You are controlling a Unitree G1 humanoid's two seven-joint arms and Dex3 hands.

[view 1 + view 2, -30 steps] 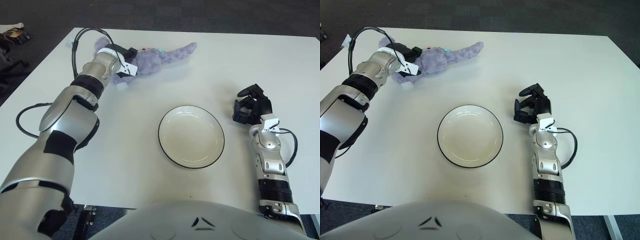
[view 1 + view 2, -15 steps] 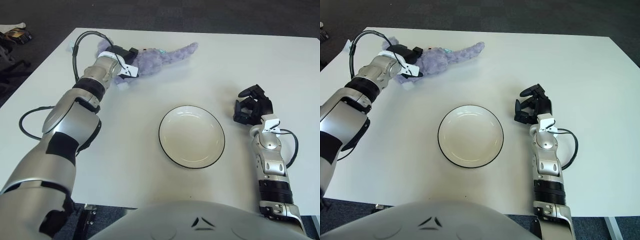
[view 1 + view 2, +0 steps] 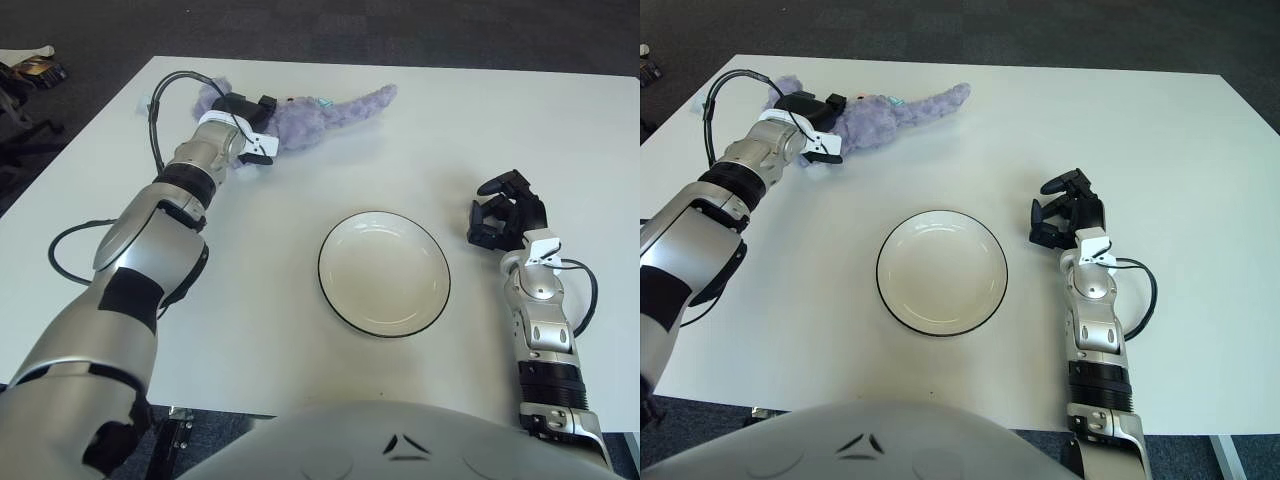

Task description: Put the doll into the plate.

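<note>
- My left robot hand [image 3: 250, 120] is reached out to the far left of the plate [image 3: 384, 272], because that is where the doll [image 3: 310, 112] lies. It is pressed against the doll's near end.
- I cannot tell how far its fingers are closed. They are buried in the purple fur, and I cannot say whether they have a real hold or only touch it.
- The doll lies flat on the bench [image 3: 300, 260], stretched out beyond the plate and to its left, well apart from it. Nothing shows it lifted.
- The plate sits upright in the middle with nothing in it, so I judge the carry is not yet begun. The grasp comes first.
- My right robot hand [image 3: 505, 212] shows just right of the plate, fingers curled and holding nothing. It is idle, and out of the path from doll to plate.
</note>
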